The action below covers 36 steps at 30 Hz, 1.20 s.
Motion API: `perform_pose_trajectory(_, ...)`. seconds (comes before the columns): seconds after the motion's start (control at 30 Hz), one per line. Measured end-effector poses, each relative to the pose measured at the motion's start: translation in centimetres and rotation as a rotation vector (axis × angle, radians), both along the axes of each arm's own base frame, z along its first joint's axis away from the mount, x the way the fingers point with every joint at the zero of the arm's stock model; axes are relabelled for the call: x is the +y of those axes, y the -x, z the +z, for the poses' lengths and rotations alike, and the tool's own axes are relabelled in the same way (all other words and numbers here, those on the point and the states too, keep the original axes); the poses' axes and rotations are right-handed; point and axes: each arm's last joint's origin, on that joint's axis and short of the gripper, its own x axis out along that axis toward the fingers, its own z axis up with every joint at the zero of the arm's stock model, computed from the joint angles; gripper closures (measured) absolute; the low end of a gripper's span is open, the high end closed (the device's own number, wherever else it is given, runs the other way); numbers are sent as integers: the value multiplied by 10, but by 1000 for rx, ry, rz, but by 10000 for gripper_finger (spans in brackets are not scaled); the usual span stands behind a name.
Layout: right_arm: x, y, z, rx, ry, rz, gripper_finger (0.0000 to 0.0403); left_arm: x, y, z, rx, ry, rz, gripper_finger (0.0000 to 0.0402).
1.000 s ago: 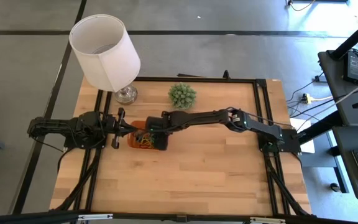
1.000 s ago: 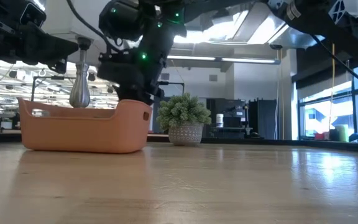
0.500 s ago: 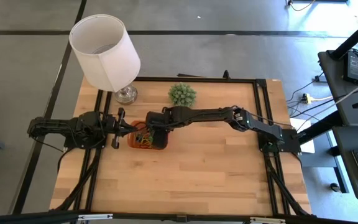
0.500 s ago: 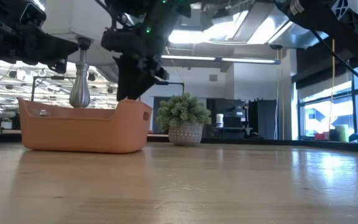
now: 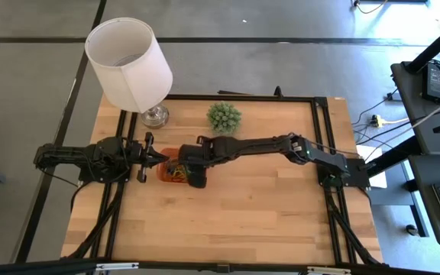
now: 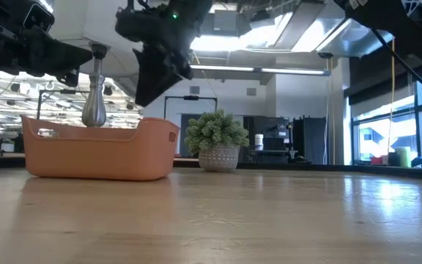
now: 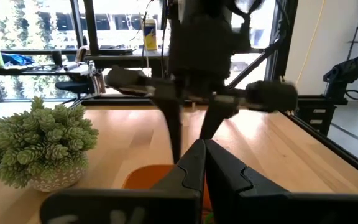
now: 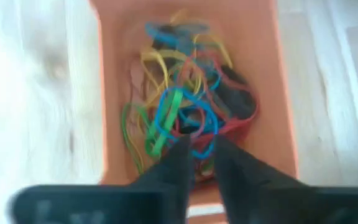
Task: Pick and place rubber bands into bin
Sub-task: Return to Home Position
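Observation:
The orange bin [image 6: 97, 154] stands on the table left of centre, and its rim [image 5: 164, 175] shows in the high view. A tangle of rubber bands [image 8: 179, 106] in green, blue, yellow, red and black lies on its floor. My right gripper [image 8: 202, 146] hangs above the bin [image 8: 272, 93], pointing down, clear of the rim [image 6: 142, 99]. Its fingers are a little apart and hold nothing. My left gripper [image 7: 201, 149] is shut and waits by the bin's left end [image 5: 157, 158], above table level.
A white-shaded lamp [image 5: 128, 61] stands at the far left corner, with its metal stem [image 6: 94, 103] behind the bin. A small potted plant [image 5: 224, 117] sits at the far edge, right of the lamp. Bare wood [image 5: 243, 214] fills the near half and the right side.
My right gripper has risen from inside the bin until its fingertips stand above the rim. The bin and the left arm have kept still.

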Motion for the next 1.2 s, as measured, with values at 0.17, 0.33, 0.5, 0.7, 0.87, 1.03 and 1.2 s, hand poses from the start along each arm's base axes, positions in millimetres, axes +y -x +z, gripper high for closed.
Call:
perform_pose_trajectory(0.17,8,1,-6,33,48,73,394,0,0,0,0,0,0,395)
perform_pose_trajectory(0.33,9,5,-7,66,52,86,387,0,0,0,0,0,0,394)
perform_pose_trajectory(0.5,12,15,9,86,59,122,399,0,0,0,0,0,0,395)
perform_pose_trajectory(0.7,11,26,20,142,86,179,397,0,0,0,0,0,0,394)
perform_pose_trajectory(0.87,10,34,19,221,72,221,398,0,0,0,0,0,0,395)
perform_pose_trajectory(1.03,10,42,16,310,65,226,400,0,0,0,0,0,0,394)
perform_pose_trajectory(1.2,10,45,16,341,56,206,400,0,0,0,0,0,0,395)
